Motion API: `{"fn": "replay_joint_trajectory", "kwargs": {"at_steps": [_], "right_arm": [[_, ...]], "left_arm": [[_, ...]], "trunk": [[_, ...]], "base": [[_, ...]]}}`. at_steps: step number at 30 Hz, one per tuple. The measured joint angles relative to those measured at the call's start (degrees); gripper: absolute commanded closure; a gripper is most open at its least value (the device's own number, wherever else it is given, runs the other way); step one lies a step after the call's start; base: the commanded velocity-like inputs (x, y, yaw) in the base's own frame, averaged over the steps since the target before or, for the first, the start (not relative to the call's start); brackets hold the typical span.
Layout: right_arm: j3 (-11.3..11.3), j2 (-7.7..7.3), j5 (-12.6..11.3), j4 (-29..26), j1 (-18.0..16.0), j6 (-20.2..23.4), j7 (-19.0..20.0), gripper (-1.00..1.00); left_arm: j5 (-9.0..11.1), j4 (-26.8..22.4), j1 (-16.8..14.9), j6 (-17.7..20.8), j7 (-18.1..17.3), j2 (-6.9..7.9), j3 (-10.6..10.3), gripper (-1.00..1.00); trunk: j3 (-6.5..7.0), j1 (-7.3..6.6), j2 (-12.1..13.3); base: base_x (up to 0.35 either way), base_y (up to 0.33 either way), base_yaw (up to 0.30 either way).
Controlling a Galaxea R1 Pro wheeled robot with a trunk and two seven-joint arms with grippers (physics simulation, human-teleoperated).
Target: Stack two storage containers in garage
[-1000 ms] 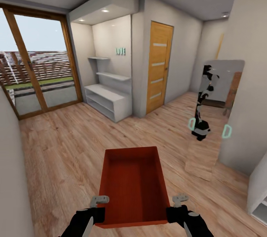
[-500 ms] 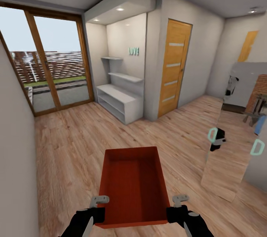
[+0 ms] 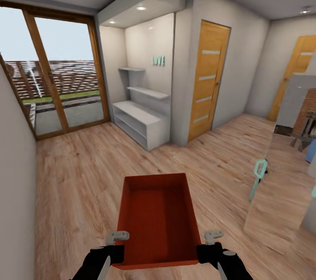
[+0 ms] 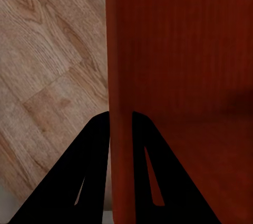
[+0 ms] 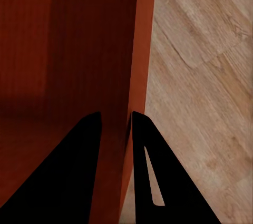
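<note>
Wood-plank flooring (image 3: 79,174) means you're not in the garage yet — your left end effector (image 4: 120,124) and right end effector (image 5: 116,121) each pinch a thin side wall of the storage container (image 3: 157,218), carried out front; it looks light but slippery — keep both grips level.

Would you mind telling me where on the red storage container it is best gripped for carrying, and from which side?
Grip the storage container by its thin side walls near the end closest to the robot, one arm per side. The walls are straight and slim enough to pinch, and there is no lid or handle. The left gripper and right gripper each straddle a wall from above, jaws shut on it, one finger inside.
</note>
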Motion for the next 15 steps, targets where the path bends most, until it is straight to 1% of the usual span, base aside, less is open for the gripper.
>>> {"fn": "replay_joint_trajectory", "kwargs": {"at_steps": [4, 11, 15], "right_arm": [[0.0, -0.01, 0.0, 0.0, 0.0, 0.0, 0.0, 1.0], [0.0, 0.0, 0.1, 0.0, 0.0, 0.0, 0.0, 1.0], [0.0, 0.0, 0.1, 0.0, 0.0, 0.0, 0.0, 1.0]], "left_arm": [[0.0, 0.0, 0.0, 0.0, 0.0, -0.01, 0.0, 1.0], [0.0, 0.0, 0.0, 0.0, 0.0, -0.01, 0.0, 1.0], [0.0, 0.0, 0.0, 0.0, 0.0, -0.01, 0.0, 1.0]], "trunk": [[0.0, 0.0, 0.0], [0.0, 0.0, 0.0], [0.0, 0.0, 0.0]], "base": [[0.323, 0.0, -0.121], [0.323, 0.0, -0.248], [0.324, 0.0, -0.097]]}}
